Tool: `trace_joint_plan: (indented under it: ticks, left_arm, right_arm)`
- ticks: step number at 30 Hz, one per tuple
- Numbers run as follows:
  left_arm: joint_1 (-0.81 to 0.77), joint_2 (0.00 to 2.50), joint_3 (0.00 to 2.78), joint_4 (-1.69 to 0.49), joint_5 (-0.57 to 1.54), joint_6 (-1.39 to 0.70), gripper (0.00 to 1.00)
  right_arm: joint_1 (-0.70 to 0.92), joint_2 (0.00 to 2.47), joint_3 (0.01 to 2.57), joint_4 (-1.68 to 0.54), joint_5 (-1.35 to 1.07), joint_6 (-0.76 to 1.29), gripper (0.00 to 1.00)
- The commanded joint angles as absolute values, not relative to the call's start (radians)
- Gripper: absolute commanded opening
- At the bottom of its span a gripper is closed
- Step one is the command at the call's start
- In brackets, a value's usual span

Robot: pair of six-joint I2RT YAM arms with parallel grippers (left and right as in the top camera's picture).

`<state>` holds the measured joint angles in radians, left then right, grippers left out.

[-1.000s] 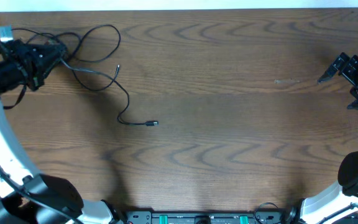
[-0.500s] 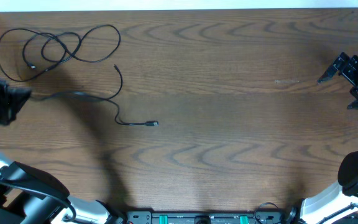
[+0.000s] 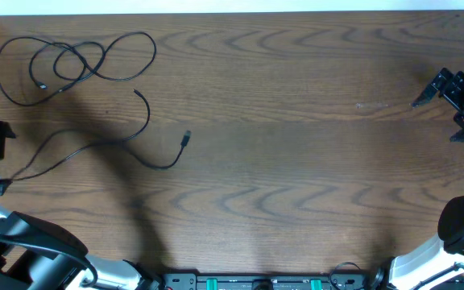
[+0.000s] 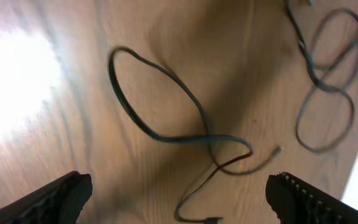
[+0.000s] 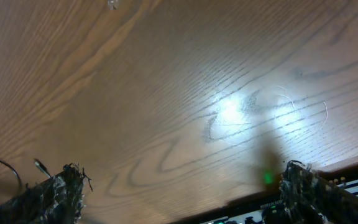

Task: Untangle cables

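Two black cables are made out on the wooden table point(image 3: 296, 185). The left gripper point(image 3: 0, 159) is cut off by the frame edge in the overhead view. Only its dark jaws are seen there, spread wide. In the left wrist view its fingertips point(image 4: 73, 190) are set at opposite lower corners, with nothing pinched between them. That view is blurred. Near a crossing in the strung-out cable point(image 3: 95, 134) a reddish stretch is seen, and it cannot be told whether this is a second cord or only lighting. The cord ends in its plug at the bottom edge, between the fingers. Whether it touches a finger cannot be told.

The strung-out cable is seen to start just beside one left finger and to wind away from the gripper. Its plug point(image 3: 186, 137) is laid well out in front. The coiled cable point(image 3: 95, 68) is laid in loose overlapping loops off to one side of the left gripper, apart from it. The right gripper point(image 3: 435, 121) is held spread wide and empty, well apart from both cables, across the table.
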<state>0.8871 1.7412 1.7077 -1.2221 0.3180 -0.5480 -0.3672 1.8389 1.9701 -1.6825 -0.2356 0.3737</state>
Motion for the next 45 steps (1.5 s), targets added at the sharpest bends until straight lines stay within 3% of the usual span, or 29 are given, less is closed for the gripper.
trace_joint_plan:
  ticks: [1,8,17,22,34,39,45]
  left_arm:
    - [0.831,1.745,1.703,-1.224,0.489,-0.440,0.95]
    - [0.574,1.745,1.703,-1.217,0.521,-0.297,0.92]
    - [0.111,1.745,1.651,-1.223,0.090,-0.296,0.87]
    - [-0.062,1.750,1.581,-1.204,-0.022,-0.295,0.87]
    - [-0.143,1.874,1.424,-1.125,-0.101,-0.184,0.84]
    - [-0.144,1.959,1.406,-1.113,0.081,-0.041,0.85]
    - [-0.144,2.053,1.406,-1.070,0.089,-0.019,0.88]
  right_arm:
    - [-0.369,1.835,1.982,-1.683,-0.238,0.361,0.99]
    - [-0.369,1.835,1.982,-1.683,-0.238,0.361,0.99]
    - [-0.369,1.835,1.982,-1.683,-0.238,0.361,0.99]
    - [-0.369,1.835,1.982,-1.683,-0.238,0.361,0.99]
    - [-0.369,1.835,1.982,-1.683,-0.238,0.361,0.99]
    - [-0.369,1.835,1.982,-1.683,-0.238,0.361,0.99]
    - [-0.369,1.835,1.982,-1.683,-0.238,0.361,0.99]
